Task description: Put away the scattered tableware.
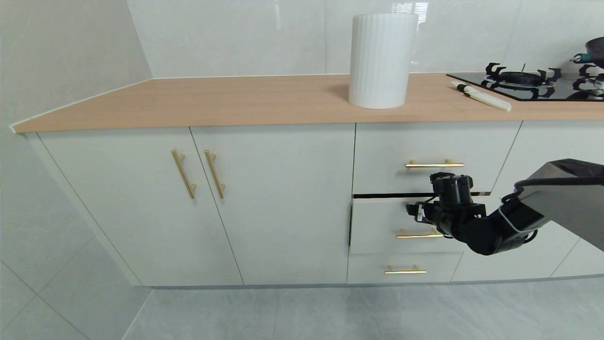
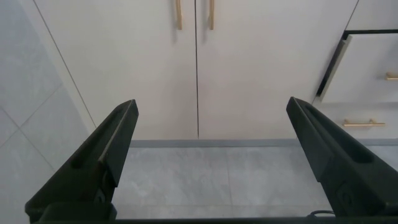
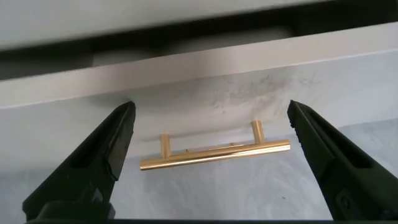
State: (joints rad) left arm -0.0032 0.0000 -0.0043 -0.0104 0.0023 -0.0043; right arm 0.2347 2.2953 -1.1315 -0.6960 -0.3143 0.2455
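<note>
In the head view, a wooden table (image 1: 236, 101) is running along a tiled wall. It is carrying a white ribbed canister (image 1: 380, 59) and, toward its right end beside the stove (image 1: 528, 82), a white utensil (image 1: 481, 96), possibly a knife. The right end effector (image 1: 436, 198) is hovering well below that utensil, in front of the slightly ajar middle drawer (image 1: 377, 222).

In the left wrist view, the left end effector (image 2: 212, 102) is gaping wide, facing the cabinet doors (image 2: 249, 62) and the grey floor (image 2: 211, 177).

In the right wrist view, the right end effector (image 3: 211, 109) is spreading wide, framing the gold handle (image 3: 214, 155) without touching it.
</note>
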